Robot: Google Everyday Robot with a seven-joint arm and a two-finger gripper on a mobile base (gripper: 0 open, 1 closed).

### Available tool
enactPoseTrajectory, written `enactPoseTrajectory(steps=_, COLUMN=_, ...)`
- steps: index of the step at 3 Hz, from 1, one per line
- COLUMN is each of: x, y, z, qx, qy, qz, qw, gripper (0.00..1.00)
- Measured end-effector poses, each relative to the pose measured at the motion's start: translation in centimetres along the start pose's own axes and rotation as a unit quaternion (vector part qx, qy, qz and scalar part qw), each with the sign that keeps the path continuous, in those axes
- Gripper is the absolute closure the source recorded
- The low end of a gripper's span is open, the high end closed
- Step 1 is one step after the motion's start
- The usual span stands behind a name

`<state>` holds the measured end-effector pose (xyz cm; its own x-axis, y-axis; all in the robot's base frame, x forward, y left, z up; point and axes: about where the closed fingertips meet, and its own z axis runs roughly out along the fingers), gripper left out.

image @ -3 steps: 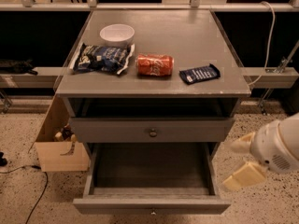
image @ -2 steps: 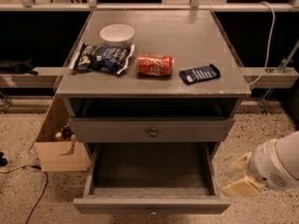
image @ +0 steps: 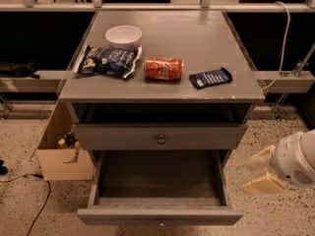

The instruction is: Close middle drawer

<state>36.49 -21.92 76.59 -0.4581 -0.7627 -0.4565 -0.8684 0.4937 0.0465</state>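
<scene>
Your jaws stand apart, gripping nothing, and the gripper hangs just right of the middle drawer, clear of its side wall. That drawer is pulled far out, empty, its front nearest the camera. Coming in from there, you may catch its right corner instead of the flat front; an off-centre shove could skew it and jam the slide. A finger slipping over the front's rim could get pinched under the drawer front above it.
</scene>
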Motion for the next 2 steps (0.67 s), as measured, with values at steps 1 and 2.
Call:
enactPoseTrajectory(steps=1, x=0.2, y=-0.2, z=1.8, qx=-0.006, qy=0.023, qz=-0.008, qw=0.9997, gripper=0.49)
enactPoseTrajectory(steps=2, x=4.8, y=3.2, z=8.0, qx=-0.070, qy=0.080, qz=0.011, qw=0.9942, gripper=0.50)
